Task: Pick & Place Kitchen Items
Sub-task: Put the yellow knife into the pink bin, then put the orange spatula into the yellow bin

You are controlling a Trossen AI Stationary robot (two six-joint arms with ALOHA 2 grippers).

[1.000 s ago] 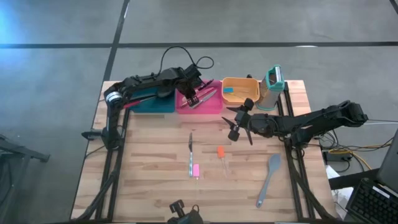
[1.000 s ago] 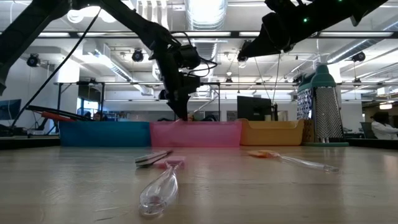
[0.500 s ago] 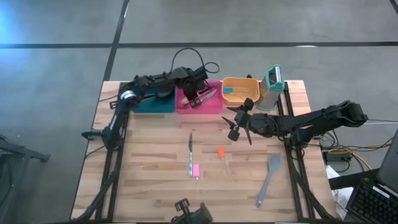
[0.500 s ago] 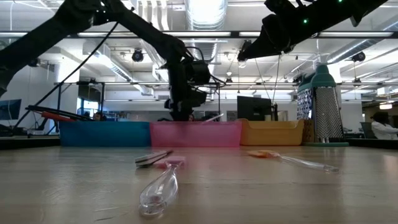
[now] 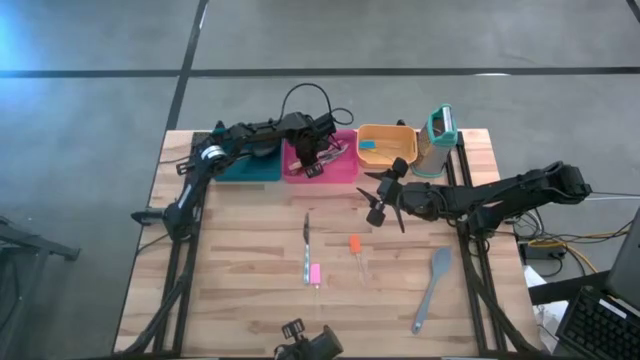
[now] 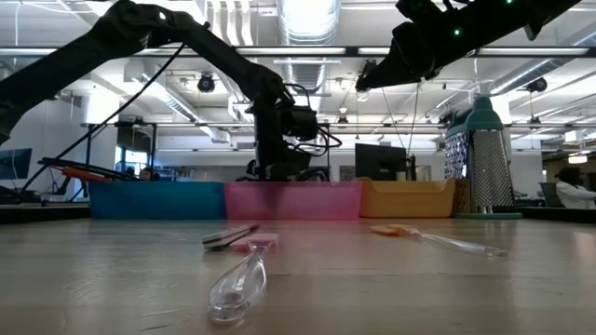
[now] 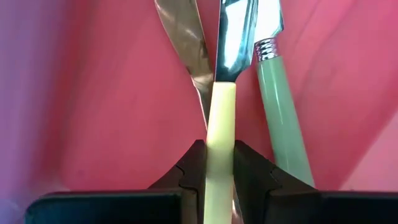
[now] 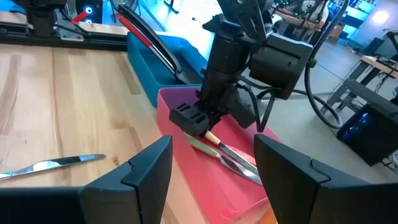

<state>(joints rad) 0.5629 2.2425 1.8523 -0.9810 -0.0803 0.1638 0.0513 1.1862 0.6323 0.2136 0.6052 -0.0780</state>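
Left gripper (image 7: 219, 163): fingers clamped on the yellow-handled knife (image 7: 219, 143), low inside the pink bin (image 5: 342, 170) at upper centre of the high view; the handle's end is hidden between the fingers. A green-handled knife (image 7: 283, 118) lies just beside it, blade tip cut off.

Right gripper (image 5: 385, 195): fingers about half open, holding nothing, right of centre above the wooden worktop (image 5: 240, 260).

Worktop: knife with a pale patterned handle, pink-headed utensil (image 5: 309, 252), orange-headed utensil (image 5: 356, 250), grey spatula (image 5: 433, 286).

Low view: bright ceiling lights; room beyond indistinct.
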